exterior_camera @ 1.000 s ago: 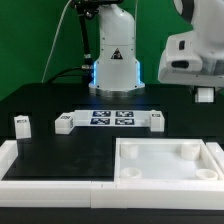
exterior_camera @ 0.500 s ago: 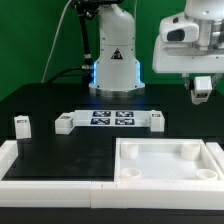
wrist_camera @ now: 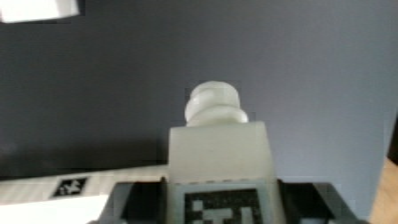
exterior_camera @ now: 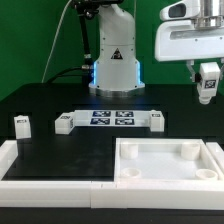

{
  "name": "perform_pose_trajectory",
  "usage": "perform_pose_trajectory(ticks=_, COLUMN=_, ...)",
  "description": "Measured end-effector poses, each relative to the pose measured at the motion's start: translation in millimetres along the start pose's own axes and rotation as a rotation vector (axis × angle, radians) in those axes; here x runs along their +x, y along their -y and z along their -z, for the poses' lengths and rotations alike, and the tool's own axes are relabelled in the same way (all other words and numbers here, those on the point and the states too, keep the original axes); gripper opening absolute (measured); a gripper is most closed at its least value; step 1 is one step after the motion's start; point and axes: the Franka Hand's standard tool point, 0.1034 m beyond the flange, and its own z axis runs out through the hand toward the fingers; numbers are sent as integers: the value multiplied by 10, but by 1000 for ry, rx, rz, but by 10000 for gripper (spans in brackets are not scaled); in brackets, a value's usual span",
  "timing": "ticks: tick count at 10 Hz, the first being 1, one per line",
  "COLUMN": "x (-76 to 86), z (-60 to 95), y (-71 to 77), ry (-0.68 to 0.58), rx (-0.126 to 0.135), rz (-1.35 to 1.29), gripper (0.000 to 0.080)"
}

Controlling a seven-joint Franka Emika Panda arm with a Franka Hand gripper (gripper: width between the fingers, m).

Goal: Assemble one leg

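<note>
The leg (exterior_camera: 208, 81) is a small white block with a black-and-white tag on its face. It hangs upright in the air at the exterior view's right, clamped in the gripper (exterior_camera: 208, 86).

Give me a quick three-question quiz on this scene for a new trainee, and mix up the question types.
1. True or false: the gripper holds the leg in the air, clear of the table.
2. Multiple choice: where does the large white tray lie in the exterior view? A) lower right B) upper left C) top centre
3. Fill in: the small white block with a tag stands alone at the exterior view's ____ side.

Key: 1 true; 2 A; 3 left.
</note>
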Motion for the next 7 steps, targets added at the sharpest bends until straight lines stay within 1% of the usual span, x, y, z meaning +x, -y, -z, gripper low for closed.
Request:
perform_pose_trajectory(ticks=1, x=-17, z=-9, y=-4, ry=2, rx=-1, rz=1, gripper=290)
perform_pose_trajectory(ticks=2, x=12, z=-5, y=-22, ry=3, rx=-1, rz=29, gripper=290)
perform_pose_trajectory(ticks=3, x=143, z=12, y=-130, ry=-3, rx=-4, rz=107, gripper=290)
perform_pose_trajectory(ticks=4, x=324, z=57, y=-243, ry=-15, rx=-2, rz=139, gripper=290)
perform_pose_trajectory(ticks=5, x=449, z=87, y=-287, ry=-27, rx=-3, rz=158, gripper=290)
perform_pose_trajectory(ticks=7, x=705, z=96, y=-434, ry=-49, rx=-8, rz=214, gripper=290)
